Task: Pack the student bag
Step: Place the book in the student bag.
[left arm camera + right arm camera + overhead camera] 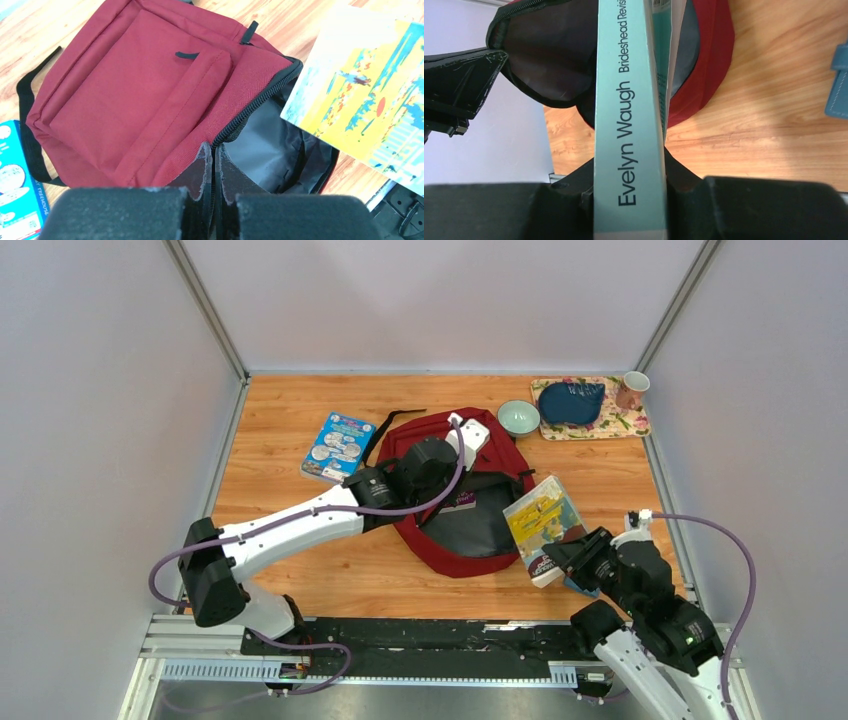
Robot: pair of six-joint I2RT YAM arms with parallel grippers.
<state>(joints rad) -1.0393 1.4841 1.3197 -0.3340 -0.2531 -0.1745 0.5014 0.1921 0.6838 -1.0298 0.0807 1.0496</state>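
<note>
While one student bag (470,535) gapes, three books (337,446) (545,525) show.

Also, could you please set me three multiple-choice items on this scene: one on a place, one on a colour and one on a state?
1. Where is the blue book? A) on the table, left of the student bag B) inside it C) on the tray
2. What colour is the bag? A) green B) dark red C) grey
3. What does the right claw hold? A) nothing B) a mug C) a yellow-covered book
Key: A, it lies flat on the wood; B, red fabric in every view; C, the spine sits clamped in it.
</note>
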